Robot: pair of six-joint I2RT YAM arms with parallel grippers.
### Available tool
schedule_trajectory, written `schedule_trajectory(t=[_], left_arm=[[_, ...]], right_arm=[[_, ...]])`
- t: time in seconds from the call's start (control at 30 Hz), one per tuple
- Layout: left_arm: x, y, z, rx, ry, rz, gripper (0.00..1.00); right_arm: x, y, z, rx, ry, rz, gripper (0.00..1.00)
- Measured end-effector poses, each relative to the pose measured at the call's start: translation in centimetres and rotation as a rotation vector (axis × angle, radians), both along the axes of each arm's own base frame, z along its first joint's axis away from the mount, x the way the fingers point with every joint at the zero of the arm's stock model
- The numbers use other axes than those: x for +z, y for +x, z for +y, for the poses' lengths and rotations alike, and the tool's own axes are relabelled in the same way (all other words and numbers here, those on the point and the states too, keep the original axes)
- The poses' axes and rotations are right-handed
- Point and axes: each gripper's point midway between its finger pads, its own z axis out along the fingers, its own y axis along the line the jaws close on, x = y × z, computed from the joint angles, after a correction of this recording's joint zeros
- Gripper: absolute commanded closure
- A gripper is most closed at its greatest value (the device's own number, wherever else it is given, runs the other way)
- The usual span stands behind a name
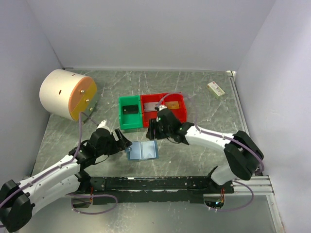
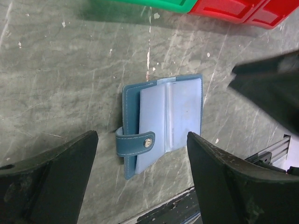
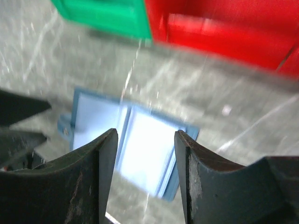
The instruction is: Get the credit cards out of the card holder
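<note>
Left wrist: left gripper [image 2: 142, 136], right gripper [image 3: 145, 134] spread over stitched blue card holder [image 2: 163, 121].

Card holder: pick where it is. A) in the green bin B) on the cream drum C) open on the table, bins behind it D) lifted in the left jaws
C: the card holder lies spread open on the table, short of the green bin and red bin.
</note>
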Motion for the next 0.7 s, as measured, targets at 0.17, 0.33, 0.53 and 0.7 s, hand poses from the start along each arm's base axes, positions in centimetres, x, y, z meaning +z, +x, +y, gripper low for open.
schedule_trajectory(t=[0.17, 0.33, 0.53, 0.7], left_arm=[[-0.5, -0.3, -0.2, -0.020, 0.007, 0.021, 0.17], [-0.3, -0.4, -0.5, -0.037, -0.006, 0.017, 0.22], [-0.9, -0.5, -0.8, -0.058, 0.006, 0.034, 0.31], [-1.5, -0.7, -0.7, -0.068, 0.027, 0.049, 0.36]], right_arm=[[-2.5, -5.2, -0.8, -0.018, 0.007, 0.141, 0.52], [-2.6, -6.3, -1.3, -0.043, 0.043, 0.190, 0.54], [-3.0, -7.1, -0.7, -0.026, 0.063, 0.239, 0.58], [-4.5, -7.7, -0.5, -0.010, 0.047, 0.296, 0.60]])
